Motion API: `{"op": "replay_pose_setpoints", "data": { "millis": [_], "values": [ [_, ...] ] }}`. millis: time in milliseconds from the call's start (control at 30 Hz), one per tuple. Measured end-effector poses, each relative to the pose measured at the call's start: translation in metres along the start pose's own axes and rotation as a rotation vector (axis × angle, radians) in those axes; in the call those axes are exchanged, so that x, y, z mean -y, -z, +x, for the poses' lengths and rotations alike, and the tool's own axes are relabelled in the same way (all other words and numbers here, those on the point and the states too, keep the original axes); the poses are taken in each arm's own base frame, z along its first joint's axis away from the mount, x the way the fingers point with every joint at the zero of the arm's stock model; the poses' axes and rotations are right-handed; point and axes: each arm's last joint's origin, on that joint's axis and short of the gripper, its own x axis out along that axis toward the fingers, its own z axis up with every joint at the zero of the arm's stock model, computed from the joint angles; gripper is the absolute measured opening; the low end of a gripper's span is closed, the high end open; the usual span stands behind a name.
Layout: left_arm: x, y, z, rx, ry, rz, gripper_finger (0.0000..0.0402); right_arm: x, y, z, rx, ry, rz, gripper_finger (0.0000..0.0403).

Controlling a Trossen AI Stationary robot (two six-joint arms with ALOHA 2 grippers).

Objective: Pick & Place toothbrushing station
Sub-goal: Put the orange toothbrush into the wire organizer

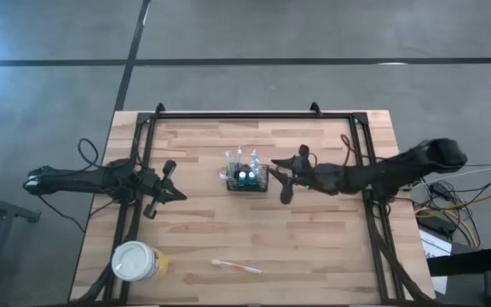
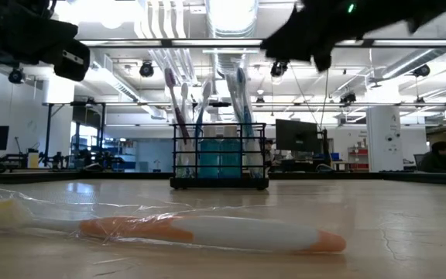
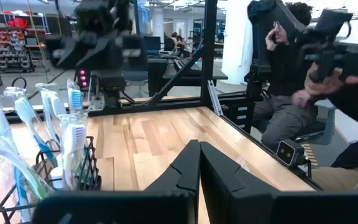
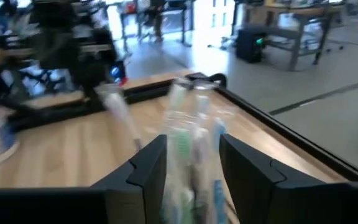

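- The black wire caddy (image 1: 245,177) stands upright near the middle of the wooden counter (image 1: 314,247), toothbrushes poking up from it.
- The right claw (image 1: 281,181) hovers just right of the caddy, fingers spread, holding nothing.
- The left claw (image 1: 171,181) waits well left of the caddy, fingers pressed together and empty.
- A loose toothbrush (image 1: 236,268) lies near the front edge; a white-lidded yellow cup (image 1: 135,261) sits at the front left.
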Motion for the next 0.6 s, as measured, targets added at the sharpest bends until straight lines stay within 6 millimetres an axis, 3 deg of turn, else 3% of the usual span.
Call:
{"op": "replay_pose_setpoints", "data": {
  "millis": [267,433,600],
  "values": [
    [0.0,-0.019,-0.009,-0.049,-0.097,0.03,0.0004,-0.024,-0.045,-0.056,0.047,-0.159,-0.066,0.0115],
    [0.0,-0.029,-0.016,0.0,-0.169,0.045,0.0004,-0.016,-0.045,-0.087,0.108,-0.155,-0.09,0.0082],
    [0.0,-0.028,-0.022,0.001,-0.227,0.07,0.0003,0.001,-0.032,-0.105,0.149,-0.143,-0.08,0.0042]
  ]
}}
